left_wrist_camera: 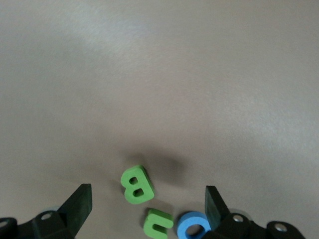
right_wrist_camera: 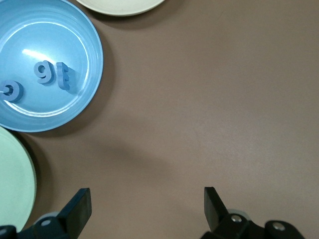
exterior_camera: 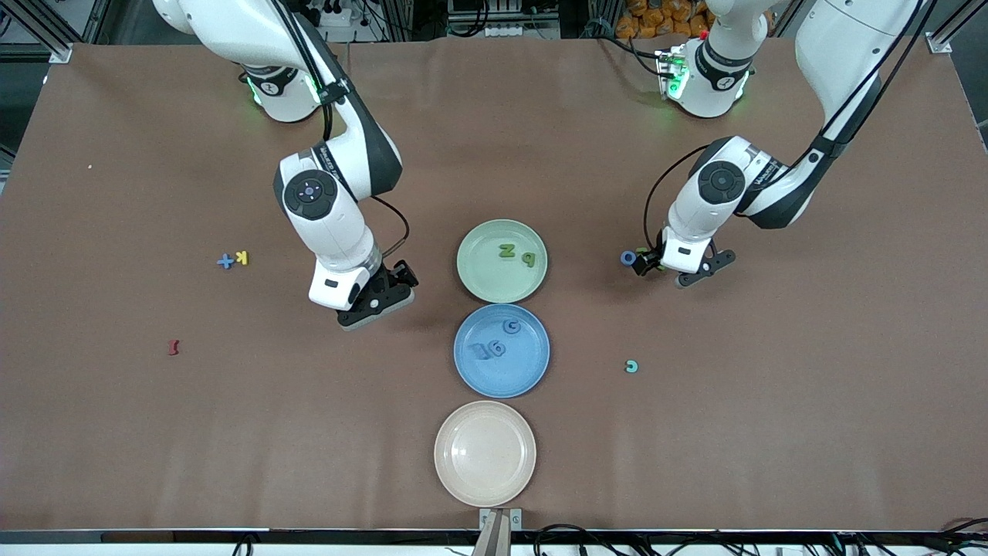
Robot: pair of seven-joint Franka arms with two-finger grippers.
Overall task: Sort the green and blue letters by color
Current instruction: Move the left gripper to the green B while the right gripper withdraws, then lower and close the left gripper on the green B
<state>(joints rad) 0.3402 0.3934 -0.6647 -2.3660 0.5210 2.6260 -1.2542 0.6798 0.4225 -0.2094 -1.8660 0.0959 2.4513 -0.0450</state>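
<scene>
My left gripper (left_wrist_camera: 148,205) hangs open just above the table at the left arm's end, with a green B (left_wrist_camera: 136,184) and a second green letter (left_wrist_camera: 158,224) between its fingers and a blue O (left_wrist_camera: 193,226) beside one fingertip. In the front view the blue O (exterior_camera: 628,258) lies next to that gripper (exterior_camera: 670,270). The green plate (exterior_camera: 486,278) holds two green letters (exterior_camera: 506,250). The blue plate (exterior_camera: 517,371) holds three blue pieces (exterior_camera: 490,349). My right gripper (exterior_camera: 378,301) is open over bare table beside the blue plate (right_wrist_camera: 89,50). A blue plus (exterior_camera: 225,262) lies toward the right arm's end.
An empty beige plate (exterior_camera: 485,452) sits nearest the front camera, in line with the other two plates. A yellow K (exterior_camera: 242,258) touches the blue plus, and a dark red piece (exterior_camera: 174,347) lies nearer the camera. A teal letter (exterior_camera: 632,366) lies alone toward the left arm's end.
</scene>
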